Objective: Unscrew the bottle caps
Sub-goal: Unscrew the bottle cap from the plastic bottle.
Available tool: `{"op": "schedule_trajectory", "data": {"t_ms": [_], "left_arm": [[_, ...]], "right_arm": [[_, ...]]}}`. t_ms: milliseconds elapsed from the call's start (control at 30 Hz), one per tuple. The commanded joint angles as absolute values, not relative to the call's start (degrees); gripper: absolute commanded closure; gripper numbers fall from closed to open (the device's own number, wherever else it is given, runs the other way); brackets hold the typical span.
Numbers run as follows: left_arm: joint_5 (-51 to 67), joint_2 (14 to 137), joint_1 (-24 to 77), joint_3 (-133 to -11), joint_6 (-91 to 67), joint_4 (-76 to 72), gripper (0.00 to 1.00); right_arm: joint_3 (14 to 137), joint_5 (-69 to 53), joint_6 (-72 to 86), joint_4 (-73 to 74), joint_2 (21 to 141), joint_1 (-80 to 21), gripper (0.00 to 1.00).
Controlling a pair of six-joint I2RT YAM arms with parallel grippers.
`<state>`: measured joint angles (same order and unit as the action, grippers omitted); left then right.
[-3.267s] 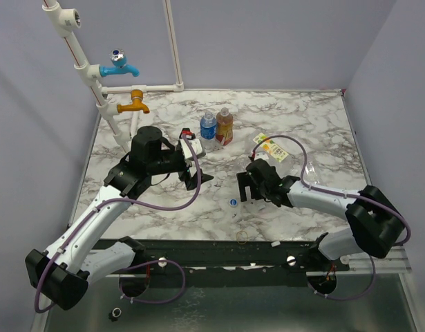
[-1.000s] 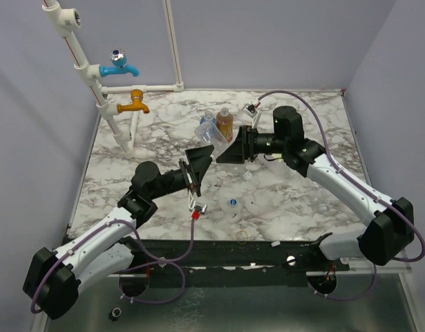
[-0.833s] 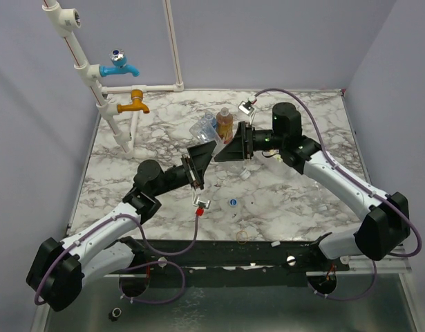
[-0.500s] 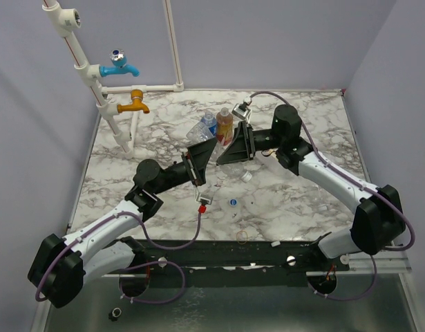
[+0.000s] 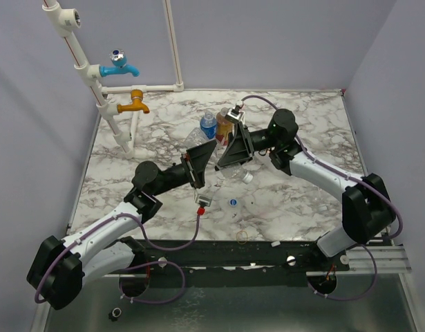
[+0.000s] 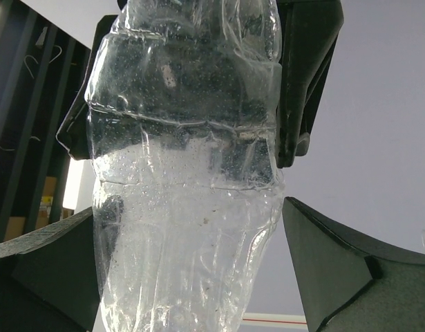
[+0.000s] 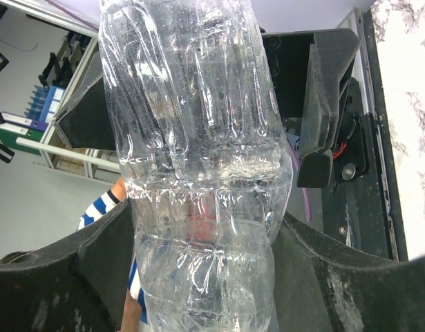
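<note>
My right gripper holds one clear plastic bottle in the air over the table's middle. My left gripper is open around it from the left, my right gripper is shut on it from the right. In the left wrist view the bottle fills the space between my left gripper's jaws. In the right wrist view the bottle is squeezed in my right gripper. Its white cap is on. The blue-labelled bottle and amber bottle stand behind. A blue-and-white cap lies on the table.
A clear bottle lies beside the blue-and-white cap. A thin yellowish ring lies at the front edge. White pipes with a blue tap and an orange tap stand at the back left.
3.3 s ago the grippers were apart, the right one low over the table. Now the right gripper holds the clear bottle in the air. In the last second the right gripper shifted left and turned.
</note>
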<state>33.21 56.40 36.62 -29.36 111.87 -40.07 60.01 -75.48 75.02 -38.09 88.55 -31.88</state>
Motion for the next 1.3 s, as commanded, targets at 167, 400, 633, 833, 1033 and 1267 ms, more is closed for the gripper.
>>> {"op": "schedule_trajectory", "data": {"t_ms": [167,400,633,833,1033,1267], "left_arm": [[35.61,55.47,38.11,-27.70,110.33,-39.11,0.01],[34.94,55.67,39.19,-27.84,110.02,-39.10,0.06],[31.95,55.81,39.15,-28.38,109.31,-38.32,0.26],[31.21,53.83,39.16,-28.56,107.93,-34.04,0.55],[30.04,52.45,39.16,-28.34,106.24,-31.63,0.72],[25.93,50.66,39.25,-29.09,94.29,-29.34,0.86]], "right_arm": [[63.75,-76.50,74.66,-42.29,91.12,-32.16,0.68],[62.90,-76.27,83.91,-55.95,95.36,-32.17,0.68],[61.74,-77.51,84.62,-56.14,96.20,-32.16,0.60],[65.67,-77.54,71.14,-36.72,93.43,-32.08,0.30],[79.11,-67.50,41.64,6.15,90.55,-31.06,0.00],[92.44,-43.07,25.10,29.49,87.24,-30.06,0.00]]}}
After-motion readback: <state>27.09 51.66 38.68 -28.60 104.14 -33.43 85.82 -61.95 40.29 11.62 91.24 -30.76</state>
